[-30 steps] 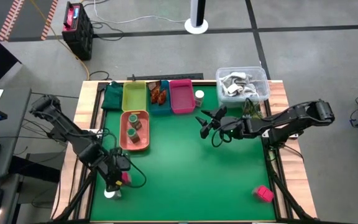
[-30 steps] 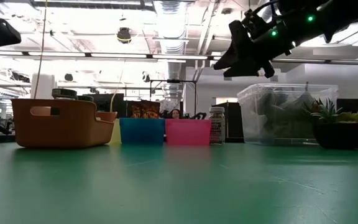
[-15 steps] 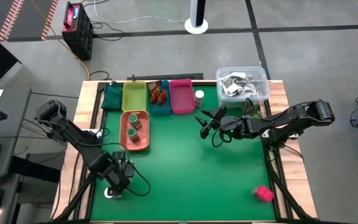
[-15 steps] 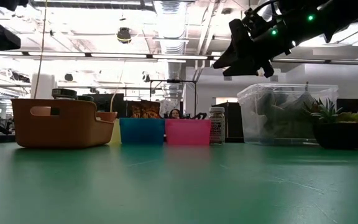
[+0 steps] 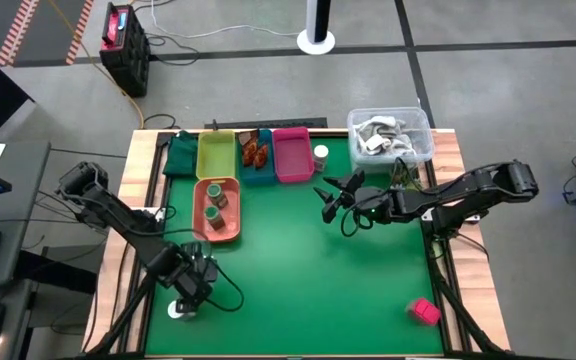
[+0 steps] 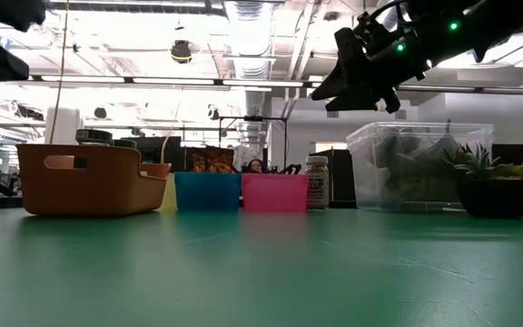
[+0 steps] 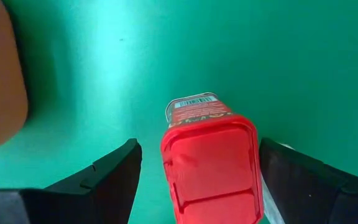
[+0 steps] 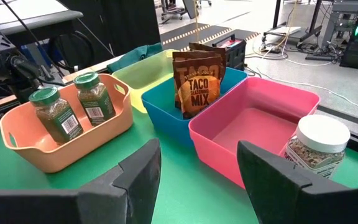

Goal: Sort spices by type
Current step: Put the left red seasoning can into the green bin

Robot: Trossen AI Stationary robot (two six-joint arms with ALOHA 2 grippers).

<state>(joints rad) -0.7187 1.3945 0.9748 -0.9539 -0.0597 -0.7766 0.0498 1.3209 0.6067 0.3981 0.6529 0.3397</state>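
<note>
Nearest the front edge of the green tabletop (image 5: 308,250), the left gripper (image 5: 190,287) hangs low over the left front corner. Its fingers (image 7: 101,180) are spread wide, and a red-lidded container (image 7: 211,165) stands between them, clear of both, with green surface showing on either side. Just beside that gripper lies a small white item (image 5: 175,310), too small to tell what it is. In the right front corner, well apart, sits a pink cube box (image 5: 424,312).

Further back, the right gripper (image 5: 330,198) hovers above the middle of the tabletop with its fingers apart and nothing between them.

Behind it, on the left side, an orange tray (image 8: 67,146) holds two dark green jars (image 8: 55,114), both upright. Beyond that tray runs a row at the back edge: a yellow tray (image 5: 216,153), a blue tray (image 8: 173,106) with brown-orange taco mix packets (image 8: 197,84) standing in it, then a pink tray (image 8: 253,134). A white-lidded jar (image 8: 312,146) stands just beside the pink tray, outside it. At the back right corner are a clear tub (image 5: 390,136) and a small plant (image 6: 488,177).
</note>
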